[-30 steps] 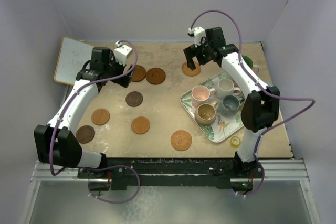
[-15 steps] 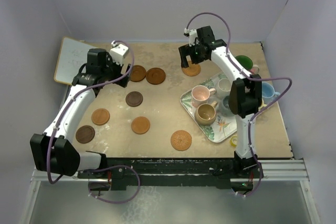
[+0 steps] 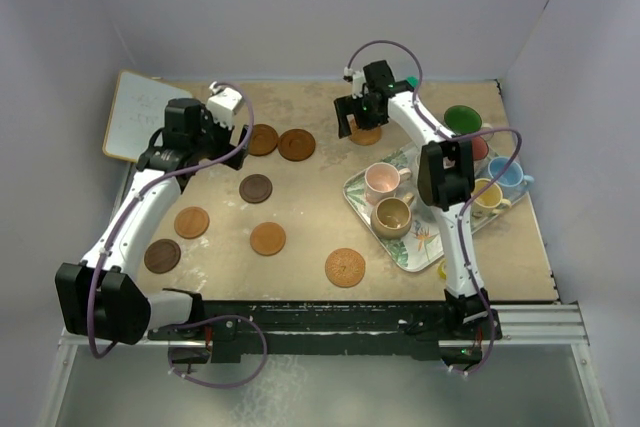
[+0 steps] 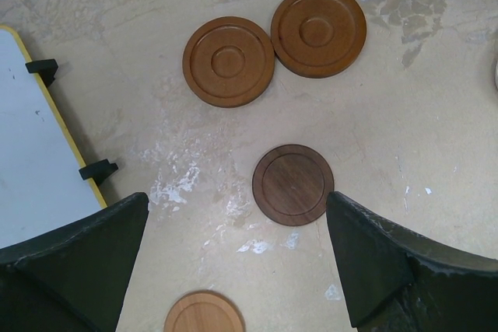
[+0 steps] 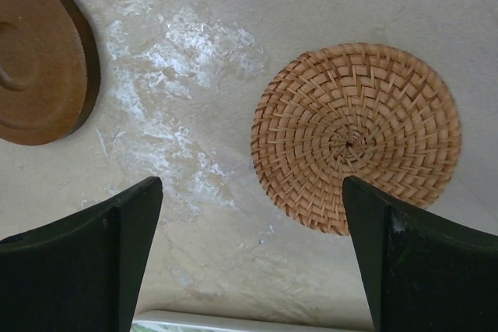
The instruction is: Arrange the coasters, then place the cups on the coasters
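Note:
Several round coasters lie on the table: two brown ones [image 3: 262, 140] [image 3: 296, 144] at the back, a dark one [image 3: 255, 188], and others [image 3: 191, 222] [image 3: 267, 238] [image 3: 345, 267] nearer. My left gripper [image 3: 232, 147] [image 4: 237, 201] hovers open, with the dark coaster [image 4: 292, 184] just ahead of its fingers. My right gripper [image 3: 352, 127] [image 5: 250, 192] is open over bare table beside a woven coaster [image 5: 355, 136]. Pink [image 3: 381, 180] and tan [image 3: 391, 215] cups stand on the tray. Green [image 3: 462, 119], yellow [image 3: 485, 195] and light blue [image 3: 510, 175] cups show behind my right arm.
A leaf-patterned tray [image 3: 420, 247] sits at the right, its white rim [image 5: 233, 321] just below my right fingers. A whiteboard [image 3: 135, 112] [image 4: 31, 161] lies at the back left. Walls close in three sides. A yellow tape roll [image 3: 443, 270] peeks out by the tray.
My right arm has swung its elbow in toward the middle, uncovering the cups at the far right; its gripper has shifted slightly left by the woven coaster. The left gripper barely moved.

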Controlling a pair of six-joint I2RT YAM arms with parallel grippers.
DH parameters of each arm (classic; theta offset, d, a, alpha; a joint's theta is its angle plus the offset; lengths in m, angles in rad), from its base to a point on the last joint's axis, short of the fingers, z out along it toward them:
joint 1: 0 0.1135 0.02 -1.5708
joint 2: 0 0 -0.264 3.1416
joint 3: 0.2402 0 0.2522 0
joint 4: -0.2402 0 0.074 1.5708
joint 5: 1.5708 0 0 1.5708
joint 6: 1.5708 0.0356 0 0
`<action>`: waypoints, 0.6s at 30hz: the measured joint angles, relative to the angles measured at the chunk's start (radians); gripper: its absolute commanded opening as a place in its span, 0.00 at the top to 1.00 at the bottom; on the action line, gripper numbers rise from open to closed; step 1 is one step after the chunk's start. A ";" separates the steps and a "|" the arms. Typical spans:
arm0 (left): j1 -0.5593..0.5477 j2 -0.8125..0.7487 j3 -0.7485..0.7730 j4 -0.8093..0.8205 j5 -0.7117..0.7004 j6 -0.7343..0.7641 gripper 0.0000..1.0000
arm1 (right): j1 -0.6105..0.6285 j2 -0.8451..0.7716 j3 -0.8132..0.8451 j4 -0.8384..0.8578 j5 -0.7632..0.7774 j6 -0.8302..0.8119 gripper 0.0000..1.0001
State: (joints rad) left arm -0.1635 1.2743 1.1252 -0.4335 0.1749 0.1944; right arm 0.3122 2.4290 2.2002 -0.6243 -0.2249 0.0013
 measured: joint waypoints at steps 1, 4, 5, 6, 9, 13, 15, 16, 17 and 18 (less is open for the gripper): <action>0.000 -0.001 -0.003 0.005 0.000 -0.002 0.08 | 0.000 0.013 0.010 -0.005 -0.002 0.000 0.02; 0.000 -0.003 -0.011 0.008 0.000 -0.002 0.08 | 0.000 0.039 0.027 -0.014 -0.005 0.006 0.03; 0.000 -0.005 -0.011 0.007 0.000 -0.002 0.08 | 0.000 0.043 0.029 -0.017 -0.007 0.010 0.03; 0.000 -0.006 -0.011 0.009 0.000 -0.002 0.08 | 0.000 0.047 0.031 -0.023 -0.009 0.014 0.04; 0.000 -0.010 -0.011 0.014 0.000 -0.002 0.09 | 0.000 0.056 0.039 -0.031 -0.019 0.027 0.05; 0.000 -0.013 -0.011 0.022 0.000 -0.002 0.09 | 0.000 0.063 0.053 -0.037 -0.031 0.042 0.07; 0.000 -0.014 -0.011 0.022 0.000 -0.001 0.09 | 0.000 0.066 0.055 -0.037 -0.031 0.046 0.08; 0.000 -0.016 -0.011 0.022 0.000 -0.001 0.09 | 0.000 0.066 0.055 -0.037 -0.031 0.047 0.08; 0.000 -0.017 -0.011 0.023 0.000 -0.001 0.09 | 0.000 0.066 0.055 -0.037 -0.032 0.049 0.09; 0.000 -0.019 -0.011 0.022 0.000 -0.001 0.09 | 0.000 0.066 0.055 -0.037 -0.034 0.050 0.10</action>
State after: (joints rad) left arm -0.1635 1.2556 1.1141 -0.4114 0.1749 0.1932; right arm 0.3122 2.4954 2.2551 -0.6617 -0.2584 0.0509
